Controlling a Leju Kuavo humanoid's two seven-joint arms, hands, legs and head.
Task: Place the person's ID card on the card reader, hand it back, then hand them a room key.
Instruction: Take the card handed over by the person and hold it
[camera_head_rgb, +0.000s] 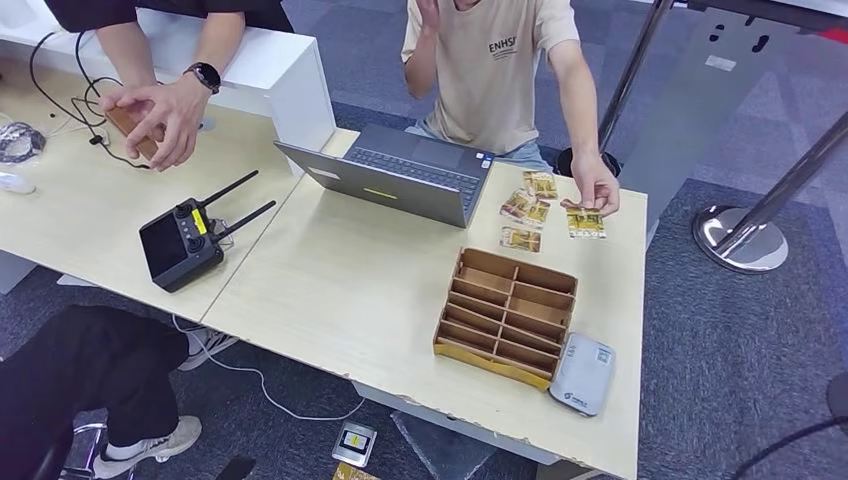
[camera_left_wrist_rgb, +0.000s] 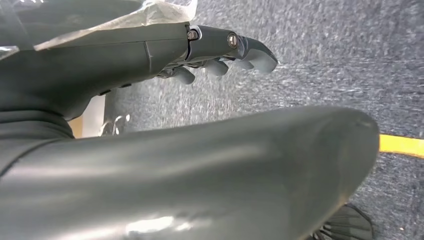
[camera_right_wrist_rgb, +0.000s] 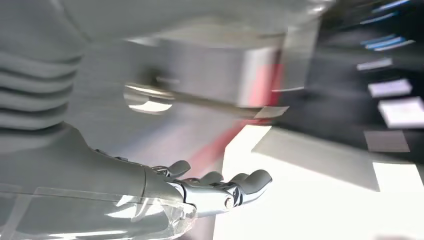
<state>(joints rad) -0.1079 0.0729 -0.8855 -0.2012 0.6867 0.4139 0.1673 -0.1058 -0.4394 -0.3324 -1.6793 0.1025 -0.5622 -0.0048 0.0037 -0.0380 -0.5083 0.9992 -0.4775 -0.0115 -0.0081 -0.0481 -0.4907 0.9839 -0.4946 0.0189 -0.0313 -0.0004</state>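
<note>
Several patterned cards (camera_head_rgb: 524, 208) lie at the far right of the light wooden table (camera_head_rgb: 350, 290), beside a laptop. A person in a beige T-shirt sits behind the table, and their hand (camera_head_rgb: 597, 190) touches the rightmost card (camera_head_rgb: 586, 222). A grey-white card reader (camera_head_rgb: 582, 373) lies near the front right edge. My left hand (camera_left_wrist_rgb: 215, 47) hangs over grey carpet with its fingers stretched out and nothing in it. My right hand (camera_right_wrist_rgb: 210, 190) is also empty, fingers extended, against a blurred background.
A wooden compartment organizer (camera_head_rgb: 507, 316) stands next to the reader. An open laptop (camera_head_rgb: 400, 172) sits mid-table and a black remote controller (camera_head_rgb: 182, 243) on the left table. A second person's hands hold a small wooden piece at far left. A chrome stanchion base (camera_head_rgb: 740, 238) stands at right.
</note>
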